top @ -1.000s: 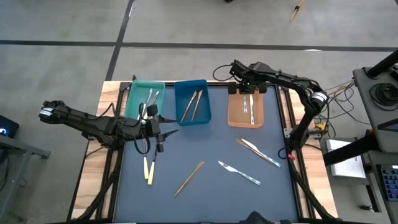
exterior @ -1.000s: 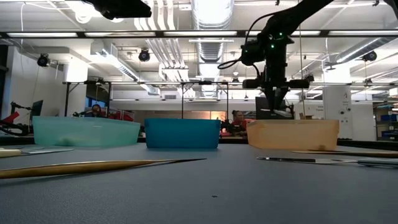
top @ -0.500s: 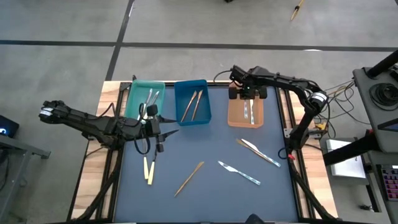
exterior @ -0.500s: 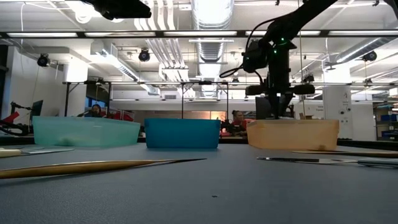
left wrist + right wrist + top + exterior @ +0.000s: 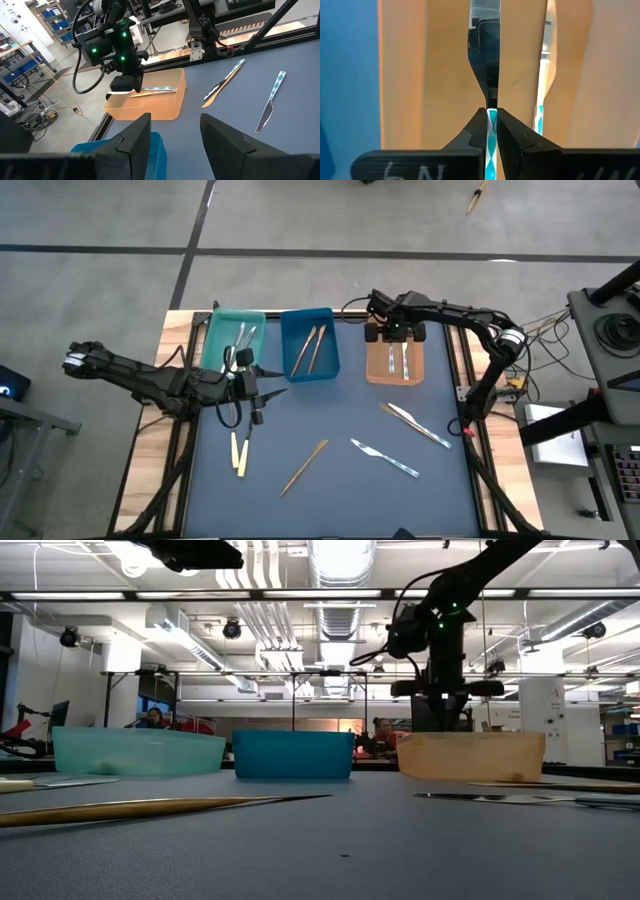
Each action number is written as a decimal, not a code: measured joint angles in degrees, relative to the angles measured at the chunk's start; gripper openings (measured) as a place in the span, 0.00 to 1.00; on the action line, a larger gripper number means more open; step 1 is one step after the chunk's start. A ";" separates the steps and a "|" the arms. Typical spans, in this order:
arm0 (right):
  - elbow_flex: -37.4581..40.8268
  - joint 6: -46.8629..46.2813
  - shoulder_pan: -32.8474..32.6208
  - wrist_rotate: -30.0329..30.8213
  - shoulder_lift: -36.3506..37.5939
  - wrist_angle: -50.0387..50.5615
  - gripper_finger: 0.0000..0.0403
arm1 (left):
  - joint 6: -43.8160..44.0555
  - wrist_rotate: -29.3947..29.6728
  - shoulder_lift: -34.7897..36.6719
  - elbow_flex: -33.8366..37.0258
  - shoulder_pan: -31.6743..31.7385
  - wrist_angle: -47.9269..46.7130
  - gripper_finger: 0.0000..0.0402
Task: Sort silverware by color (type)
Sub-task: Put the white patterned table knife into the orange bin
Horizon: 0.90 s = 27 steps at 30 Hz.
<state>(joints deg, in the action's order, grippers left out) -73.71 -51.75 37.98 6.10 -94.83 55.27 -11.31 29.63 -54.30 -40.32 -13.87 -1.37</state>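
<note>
Three trays stand in a row at the table's 12 o'clock edge. The teal tray point(image 5: 233, 340) holds two or three pieces (they overlap, so no firm count), the blue tray point(image 5: 308, 343) two wooden ones. Over the orange tray point(image 5: 395, 357) the right gripper point(image 5: 491, 116) pinches a blue-handled knife point(image 5: 488, 65) beside one piece already inside. Six pieces lie loose on the mat. The left gripper point(image 5: 175, 135) waits at 9 o'clock, fingers parted, empty.

Robotics lab, ceiling ducts point(image 5: 340, 565), equipment racks point(image 5: 30, 60)
</note>
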 joint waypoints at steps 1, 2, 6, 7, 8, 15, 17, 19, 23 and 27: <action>0.08 -0.05 -0.07 -0.01 0.00 -0.43 0.04 | 0.00 0.00 0.01 0.00 -0.01 0.00 0.38; 0.17 -0.21 -0.23 -0.01 0.00 -0.75 0.04 | 0.00 0.00 0.00 0.00 0.00 -0.02 0.38; 0.46 -0.50 -0.27 -0.03 0.00 -0.81 0.04 | 0.00 0.00 0.00 0.00 -0.01 0.00 0.38; 0.61 -0.88 -0.27 -0.03 0.00 -0.82 0.04 | 0.00 0.00 0.00 0.00 0.00 0.00 0.38; 0.74 -1.09 -0.27 -0.03 0.00 -0.77 0.04 | 0.00 0.00 0.00 0.00 -0.01 0.00 0.38; 2.59 -1.35 -0.27 -0.06 0.00 -1.79 0.04 | 0.00 0.00 0.00 0.00 0.00 0.00 0.38; 2.98 -1.72 -0.27 -0.06 0.00 -2.14 0.04 | 0.00 0.00 0.00 0.00 0.00 0.00 0.38; 3.42 -1.78 -0.27 -0.03 0.00 -2.59 0.04 | 0.00 0.00 0.00 0.00 -0.02 0.00 0.38; 4.13 -2.10 -0.27 -0.04 0.00 -4.56 0.04 | 0.00 0.00 0.00 0.00 0.00 0.00 0.38; 4.67 -2.36 -0.27 -0.03 0.00 -5.36 0.04 | 0.00 0.00 0.00 0.00 -0.01 0.00 0.38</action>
<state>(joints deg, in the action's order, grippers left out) -69.04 -54.11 37.71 6.07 -94.83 49.91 -11.31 29.63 -54.30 -40.32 -13.88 -1.37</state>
